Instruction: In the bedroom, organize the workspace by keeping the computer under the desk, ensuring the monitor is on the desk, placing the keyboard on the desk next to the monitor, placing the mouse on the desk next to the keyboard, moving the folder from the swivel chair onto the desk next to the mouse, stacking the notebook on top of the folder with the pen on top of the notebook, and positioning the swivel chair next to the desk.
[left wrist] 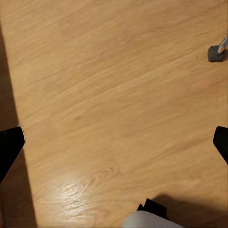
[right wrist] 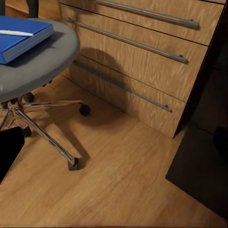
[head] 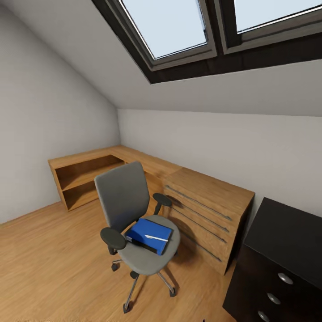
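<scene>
Clearly both tools gape wide and empty above floor; folder (head: 149,234) lies on swivel chair (head: 134,214).

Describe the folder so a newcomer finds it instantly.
Find the grey swivel chair standing on the wooden floor before the light wooden drawer cabinet. On its seat lies the folder: flat, bright blue, with a pale pen across it.

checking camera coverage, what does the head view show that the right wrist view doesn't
Head view alone: the skylight windows, the swivel chair's grey backrest and black armrests, the low cabinet's open shelves, the black chest of drawers' round silver knobs.
Right wrist view alone: a close look at a caster and the floor beneath the seat.
Both: the blue folder with a pen on the seat, the wooden drawers, the wood floor.
</scene>
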